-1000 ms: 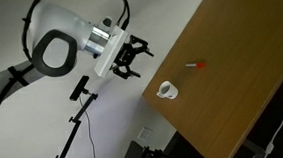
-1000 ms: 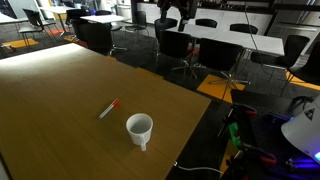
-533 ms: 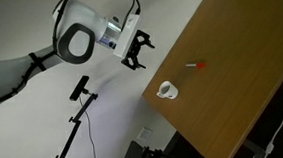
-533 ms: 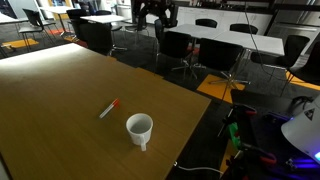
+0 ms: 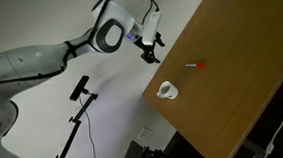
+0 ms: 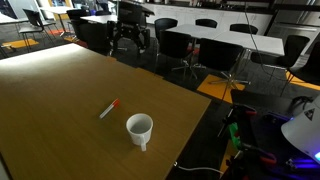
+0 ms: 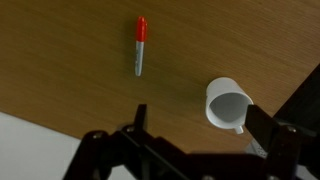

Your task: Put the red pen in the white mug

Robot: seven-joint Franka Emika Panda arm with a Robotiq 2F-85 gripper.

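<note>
**Arm being brought in toward the desk, pen not yet reached**

The arm (image 5: pixel 40 61) is being swung closer to the desk (image 6: pixel 50 100) than it was a second ago. Its jaws, earlier well out from the desk, are now being held above the far edge. They are being kept spread apart, with nothing between them. The red pen (image 6: pixel 108 109) is being left lying flat on the wood, unmoved, near the white mug (image 6: pixel 139 128) but apart from it, to its left. Both are being framed in the wrist view. The approach is judged to be only starting, with the descent over the pen not yet begun. The desk is plain brown wood. Beyond it, black office chairs (image 6: pixel 178 45) and pale tables (image 6: pixel 230 35) are being shown, and in an exterior view a dark stand (image 5: pixel 79 89) against a white wall.
</note>
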